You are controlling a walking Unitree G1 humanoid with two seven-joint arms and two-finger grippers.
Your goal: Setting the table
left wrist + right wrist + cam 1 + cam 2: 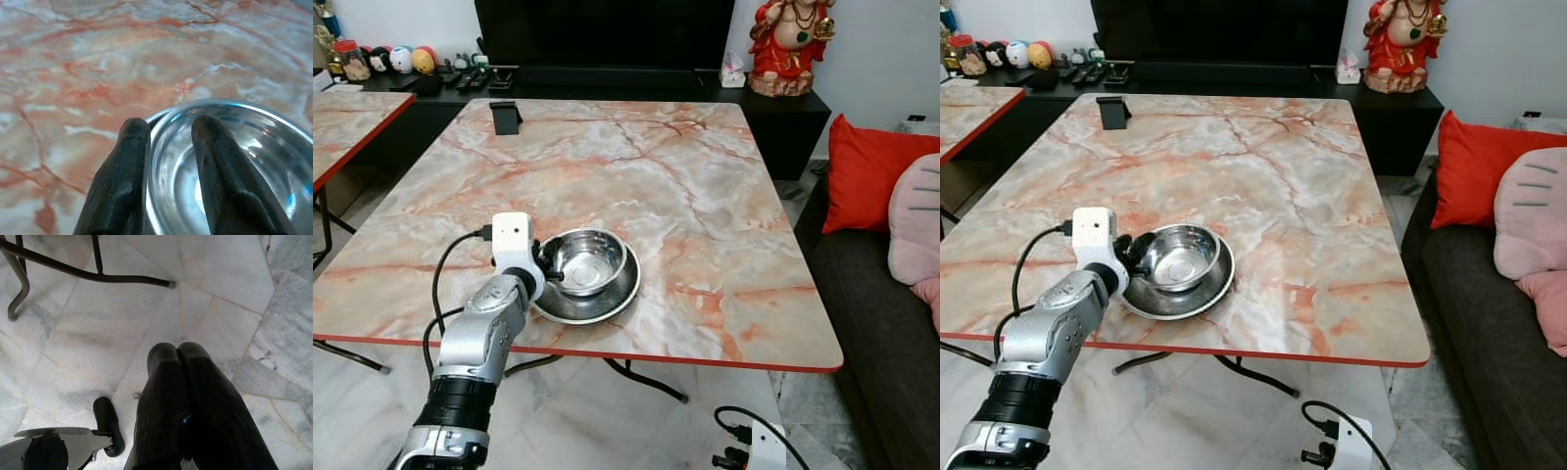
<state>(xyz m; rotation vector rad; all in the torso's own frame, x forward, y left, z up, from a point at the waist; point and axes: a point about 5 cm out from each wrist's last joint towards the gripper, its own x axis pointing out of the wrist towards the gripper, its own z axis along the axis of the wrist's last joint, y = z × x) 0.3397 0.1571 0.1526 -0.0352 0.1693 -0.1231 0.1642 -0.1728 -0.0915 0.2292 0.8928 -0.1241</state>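
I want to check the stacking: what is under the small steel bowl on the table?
The small round steel bowl sits in a wider shallow steel dish on the marble-patterned table. The left gripper's open fingers straddle the bowl's rim. The dish's centre is covered by the bowl.

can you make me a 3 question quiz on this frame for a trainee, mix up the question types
1. True or false: the steel bowl sits directly on the marble table, with nothing under it.
2. Multiple choice: how is the left hand placed at the bowl? A) both fingers inside it; B) one finger inside and one outside its rim; C) hovering above it.
3. Fill in: the right hand hangs over the ____ with its fingers together.

Key
1. False: it sits in a steel plate.
2. B.
3. Floor.
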